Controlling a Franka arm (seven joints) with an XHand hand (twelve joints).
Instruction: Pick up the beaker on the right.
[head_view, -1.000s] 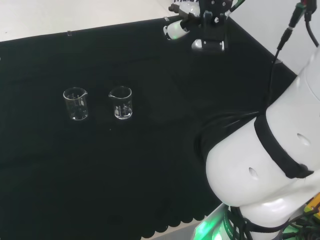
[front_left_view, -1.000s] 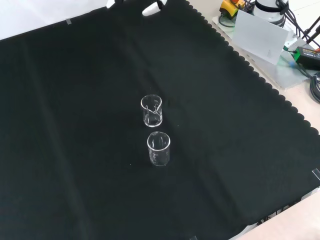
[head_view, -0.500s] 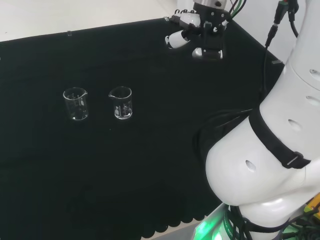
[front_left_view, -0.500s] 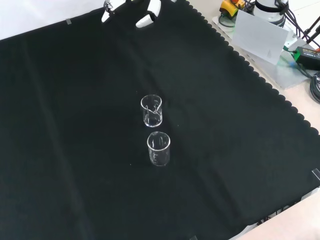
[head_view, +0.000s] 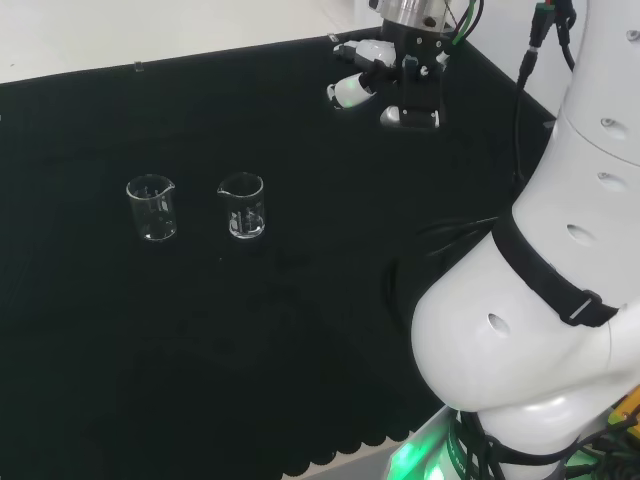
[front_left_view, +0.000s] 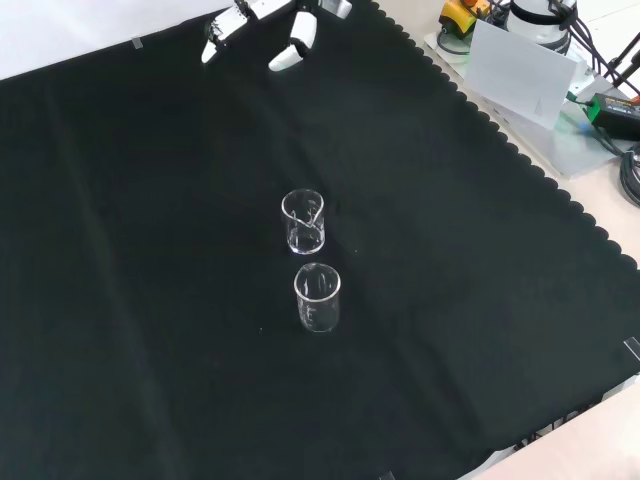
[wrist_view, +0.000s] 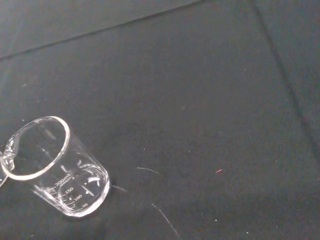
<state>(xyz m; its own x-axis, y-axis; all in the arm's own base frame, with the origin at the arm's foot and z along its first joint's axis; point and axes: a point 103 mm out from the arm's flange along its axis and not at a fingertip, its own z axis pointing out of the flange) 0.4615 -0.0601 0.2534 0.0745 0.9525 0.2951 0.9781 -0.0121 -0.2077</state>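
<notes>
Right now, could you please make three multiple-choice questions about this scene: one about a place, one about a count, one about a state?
1. In the head view, where is the robot hand relative to the beakers?
A. Directly above them
B. To the upper right, apart from them
C. To their left

2. How many beakers stand on the black cloth?
A. One
B. Two
C. Four

3. How do the beakers stand?
A. Upright
B. On their sides
C. Stacked

Answers:
1 B: the robot hand hovers far from the right beaker.
2 B: the right beaker and the left beaker stand side by side.
3 A: both rims face up.
</notes>
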